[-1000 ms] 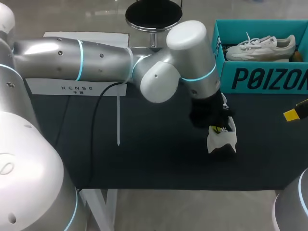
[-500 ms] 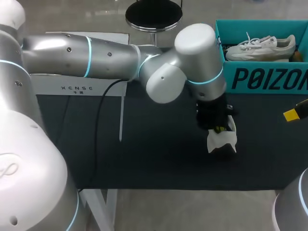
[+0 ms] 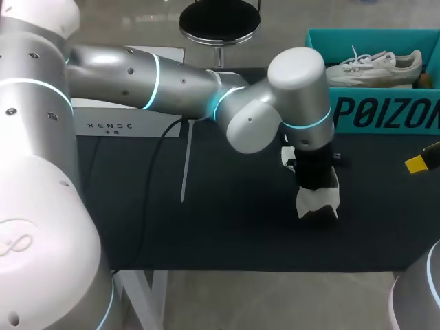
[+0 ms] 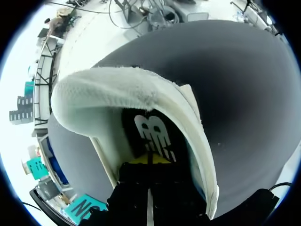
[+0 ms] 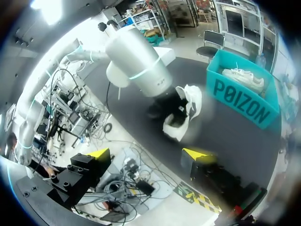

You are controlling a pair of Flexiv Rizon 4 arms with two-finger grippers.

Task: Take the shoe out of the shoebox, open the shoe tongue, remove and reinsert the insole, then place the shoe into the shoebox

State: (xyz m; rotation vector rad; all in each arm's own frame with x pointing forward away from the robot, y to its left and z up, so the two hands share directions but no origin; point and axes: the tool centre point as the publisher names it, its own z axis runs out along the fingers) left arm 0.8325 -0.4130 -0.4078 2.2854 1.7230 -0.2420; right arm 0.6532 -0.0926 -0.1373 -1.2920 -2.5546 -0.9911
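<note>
A white shoe point(image 3: 317, 203) stands on the dark table mat, in front of the teal shoebox point(image 3: 385, 113). My left arm reaches across from the left, and its gripper point(image 4: 149, 161) is down inside the shoe's opening. The yellow tips are shut together against the black insole point(image 4: 153, 136); I cannot tell whether they pinch it. The shoe's padded white collar point(image 4: 108, 89) curves around them. A second white shoe point(image 3: 371, 67) lies in the box. My right gripper point(image 5: 148, 154) hangs open and empty, well away from the shoe point(image 5: 184, 110); one yellow fingertip point(image 3: 417, 163) shows at the right edge.
A white board point(image 3: 117, 125) lies at the back left of the mat. A black cable point(image 3: 141, 185) runs from my left arm across the mat's left part. The mat's front edge point(image 3: 261, 268) is close below the shoe.
My left arm has swung to the right, and its wrist now stands more directly over the shoe. The shoe has stayed in place. The right gripper has not moved.
</note>
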